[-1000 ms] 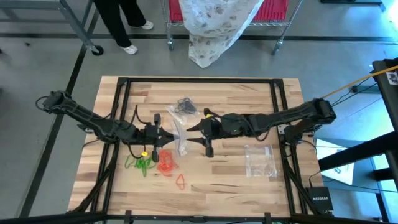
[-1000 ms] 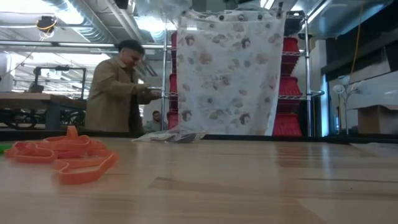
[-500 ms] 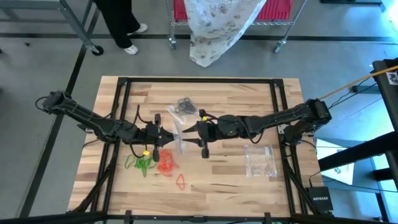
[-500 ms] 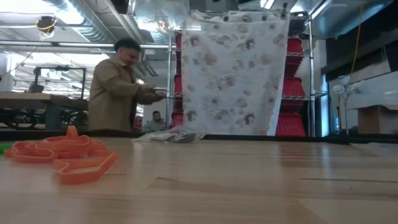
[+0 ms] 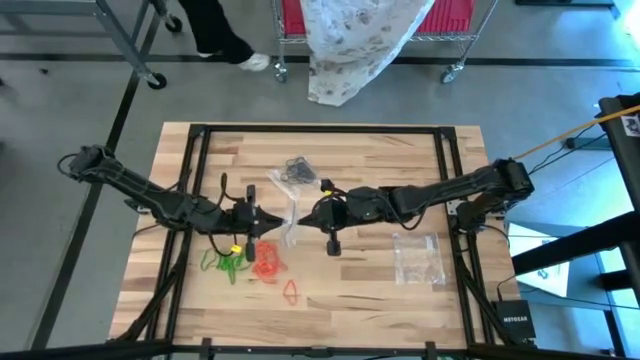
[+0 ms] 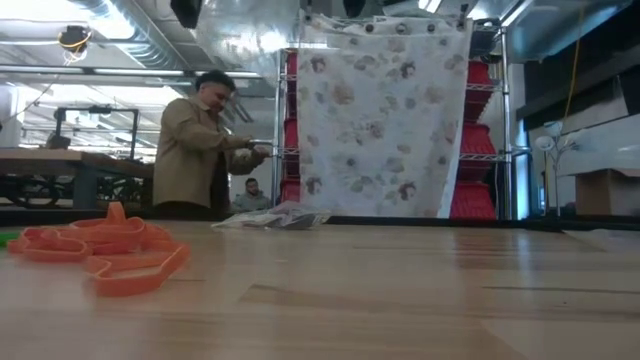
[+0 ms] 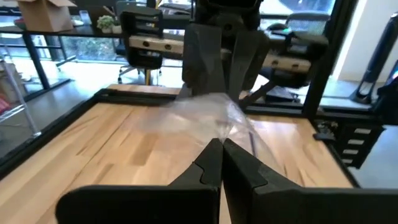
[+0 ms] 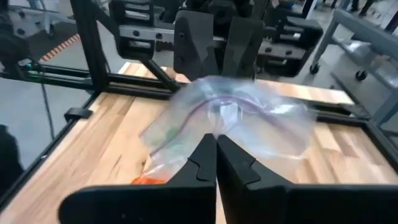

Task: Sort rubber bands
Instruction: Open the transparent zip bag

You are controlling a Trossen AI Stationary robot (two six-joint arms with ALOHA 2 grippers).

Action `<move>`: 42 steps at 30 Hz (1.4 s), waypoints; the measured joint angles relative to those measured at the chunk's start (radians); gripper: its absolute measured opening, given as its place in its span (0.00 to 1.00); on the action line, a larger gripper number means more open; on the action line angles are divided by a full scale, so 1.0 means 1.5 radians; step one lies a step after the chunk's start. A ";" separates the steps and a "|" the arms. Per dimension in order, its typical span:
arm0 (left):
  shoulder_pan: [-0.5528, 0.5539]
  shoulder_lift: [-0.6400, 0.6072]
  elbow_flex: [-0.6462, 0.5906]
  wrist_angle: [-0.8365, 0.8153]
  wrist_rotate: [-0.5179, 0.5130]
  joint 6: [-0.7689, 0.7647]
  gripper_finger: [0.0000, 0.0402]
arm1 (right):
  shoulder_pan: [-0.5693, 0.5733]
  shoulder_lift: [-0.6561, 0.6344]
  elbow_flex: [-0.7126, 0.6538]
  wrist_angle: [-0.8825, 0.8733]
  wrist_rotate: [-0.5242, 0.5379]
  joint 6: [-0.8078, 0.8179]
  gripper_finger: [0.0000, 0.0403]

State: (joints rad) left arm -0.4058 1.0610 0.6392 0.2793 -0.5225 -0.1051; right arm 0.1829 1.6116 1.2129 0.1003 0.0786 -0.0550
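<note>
Left gripper (image 5: 271, 216) pinched on clear bag (image 5: 288, 213), arm reaching level toward centre | right gripper (image 5: 302, 213) clamped on same bag, arm stretched opposite | rubber bands (image 5: 264, 262) on table (image 5: 400, 150) below grippers; black ones (image 5: 300, 170) beyond.

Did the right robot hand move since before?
Yes. The right gripper closed and pinched the clear bag.
</note>
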 joint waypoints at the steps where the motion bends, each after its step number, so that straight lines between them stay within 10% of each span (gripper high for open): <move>1: -0.005 -0.005 0.000 -0.009 -0.008 0.000 0.00 | 0.000 -0.003 0.000 -0.005 -0.002 0.005 0.00; 25: -0.017 -0.053 0.000 -0.154 -0.059 -0.065 0.00 | 0.001 -0.016 0.000 -0.025 -0.002 0.134 0.07; 42: 0.017 0.093 0.000 -0.227 0.002 -0.032 0.00 | -0.001 0.090 0.000 0.002 0.011 -0.136 0.37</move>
State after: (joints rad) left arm -0.3804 1.2003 0.6395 -0.0619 -0.5191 -0.1531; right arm 0.1807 1.7465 1.2125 0.1040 0.0952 -0.2591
